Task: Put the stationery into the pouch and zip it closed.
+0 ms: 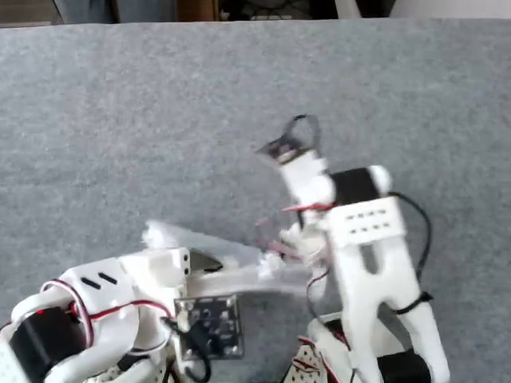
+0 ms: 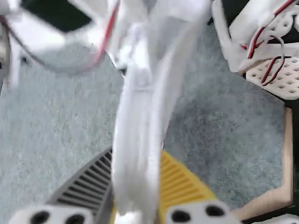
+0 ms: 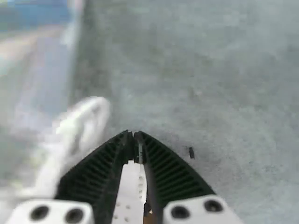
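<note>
Translucent white soft pouch (image 1: 231, 259): held over grey felt surface (image 1: 120, 96), edge clamped in closed left pincer (image 2: 138, 161). Right pincer (image 3: 134, 137): jaws together, tips over bare surface, beyond pouch. Judgement: stationery probably inside. Zip state unreadable, so closing may be left.

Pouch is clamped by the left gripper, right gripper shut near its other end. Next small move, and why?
Probably a short, slow move of the right gripper along the pouch's edge. The left gripper is shut on the pouch and can brace it; the right is shut, but I cannot tell whether it has the zip tab, so test gently.
</note>
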{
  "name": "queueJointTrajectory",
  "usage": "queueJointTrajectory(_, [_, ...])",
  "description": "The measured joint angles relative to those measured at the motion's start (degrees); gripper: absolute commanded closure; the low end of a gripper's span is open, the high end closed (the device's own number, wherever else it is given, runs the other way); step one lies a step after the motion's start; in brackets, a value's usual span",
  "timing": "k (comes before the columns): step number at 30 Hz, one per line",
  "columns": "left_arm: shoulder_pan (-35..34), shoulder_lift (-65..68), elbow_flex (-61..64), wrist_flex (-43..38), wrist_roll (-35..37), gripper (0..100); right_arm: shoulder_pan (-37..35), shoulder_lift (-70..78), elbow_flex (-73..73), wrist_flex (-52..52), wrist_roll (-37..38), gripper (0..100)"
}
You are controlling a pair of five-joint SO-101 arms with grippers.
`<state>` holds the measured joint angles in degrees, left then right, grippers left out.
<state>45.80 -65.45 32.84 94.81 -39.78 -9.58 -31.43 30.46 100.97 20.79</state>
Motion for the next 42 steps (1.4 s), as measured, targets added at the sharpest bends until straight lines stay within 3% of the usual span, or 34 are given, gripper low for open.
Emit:
queueJointTrajectory(5, [-0.88,0.0,0.18,0.0,0.0,97,9.32,0.0,-2.37,0.0,3.16,98.5])
queueJointTrajectory(12, [-1.32,0.09,-0.53,0.0,0.0,97,11.87,0.0,-2.37,0.0,8.88,98.4])
queueJointTrajectory(15, [-1.32,0.26,-1.23,0.09,0.0,97,12.13,0.0,-2.64,0.0,8.97,98.4])
queueJointTrajectory(19, [-2.81,0.79,-1.85,-1.14,-2.73,97,15.82,0.0,-7.91,-1.58,2.2,98.4])
queueJointTrajectory(22, [-12.04,2.2,-1.93,-9.93,-3.6,97,19.96,0.0,-14.15,-2.46,-2.37,98.4])
queueJointTrajectory(27, [-29.01,9.32,-1.67,-29.98,-3.78,97,21.36,0.0,-20.57,-1.05,-3.78,98.4])
queueJointTrajectory(31, [-32.7,12.04,-5.63,-34.11,-2.29,97,21.36,0.0,-20.92,-0.53,-4.57,98.4])
queueJointTrajectory(35, [-26.55,12.31,-7.91,-28.48,-0.53,97,21.36,0.0,-20.92,-0.53,-6.42,98.4])
queueJointTrajectory(42, [3.78,11.25,5.01,-0.53,-3.96,97,21.36,0.0,-20.92,-0.44,-6.42,98.4])
